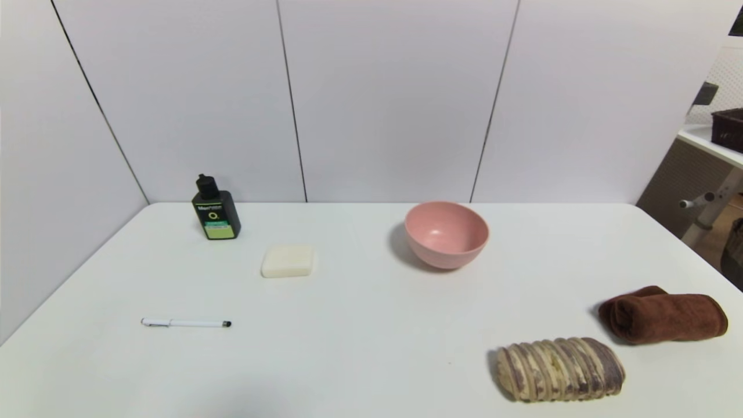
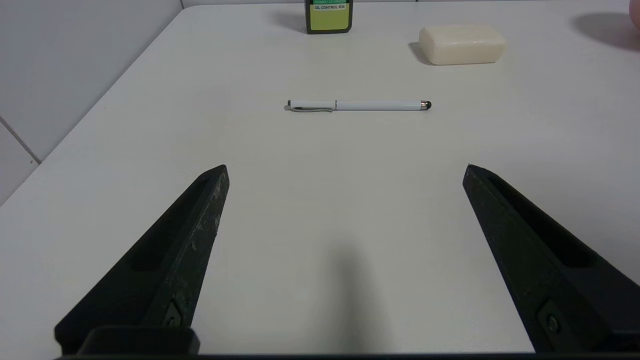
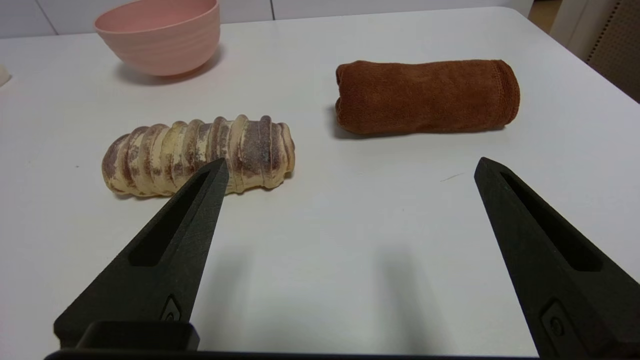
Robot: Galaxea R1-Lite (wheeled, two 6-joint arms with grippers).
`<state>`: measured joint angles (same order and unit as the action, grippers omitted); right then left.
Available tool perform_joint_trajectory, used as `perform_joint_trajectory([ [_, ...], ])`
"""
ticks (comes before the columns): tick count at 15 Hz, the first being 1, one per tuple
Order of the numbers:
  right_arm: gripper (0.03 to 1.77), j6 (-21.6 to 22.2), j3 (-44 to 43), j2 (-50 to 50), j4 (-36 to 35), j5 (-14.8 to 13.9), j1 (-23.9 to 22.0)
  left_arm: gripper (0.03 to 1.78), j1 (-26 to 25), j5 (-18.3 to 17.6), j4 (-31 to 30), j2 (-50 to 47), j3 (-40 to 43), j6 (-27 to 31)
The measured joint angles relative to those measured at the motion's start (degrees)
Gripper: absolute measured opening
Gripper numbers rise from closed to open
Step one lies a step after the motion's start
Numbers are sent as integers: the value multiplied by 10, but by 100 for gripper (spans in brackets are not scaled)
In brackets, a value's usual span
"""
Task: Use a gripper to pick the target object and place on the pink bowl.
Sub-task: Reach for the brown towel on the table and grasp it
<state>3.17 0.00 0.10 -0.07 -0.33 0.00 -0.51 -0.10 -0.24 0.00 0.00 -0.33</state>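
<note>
The towel [image 3: 427, 96] is lying crosswise ahead of the right gripper [image 3: 350, 170], whose jaws are gaping wide and empty; left gripper [image 2: 345, 170] likewise wide, farther off

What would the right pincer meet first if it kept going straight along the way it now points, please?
Probably the brown towel: it lies ahead of the open right pincer, slightly off-centre; the striped loaf sits to one side. Depth is uncertain.

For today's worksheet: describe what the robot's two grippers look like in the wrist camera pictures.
The left gripper and the right gripper look alike: two matte black, wedge-shaped fingers tapering to blunt tips, each with a long recessed slot and a small screw near its base. The left's inner edges show pale scuffs. No cables or markings show.
</note>
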Motion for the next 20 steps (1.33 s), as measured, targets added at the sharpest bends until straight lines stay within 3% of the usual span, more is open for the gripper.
perform_joint_trajectory([
  [7, 170, -3, -19, 31, -23, 0, 0, 169, 0, 0, 0, 0, 0, 0],
  [13, 170, -13, -198, 260, -86, 6, -8, 169, 0, 0, 0, 0, 0, 0],
  [15, 170, -39, -291, 340, -49, 28, -21, 169, 0, 0, 0, 0, 0, 0],
  [20, 170, -150, -492, 528, 161, 85, -75, 169, 0, 0, 0, 0, 0, 0],
])
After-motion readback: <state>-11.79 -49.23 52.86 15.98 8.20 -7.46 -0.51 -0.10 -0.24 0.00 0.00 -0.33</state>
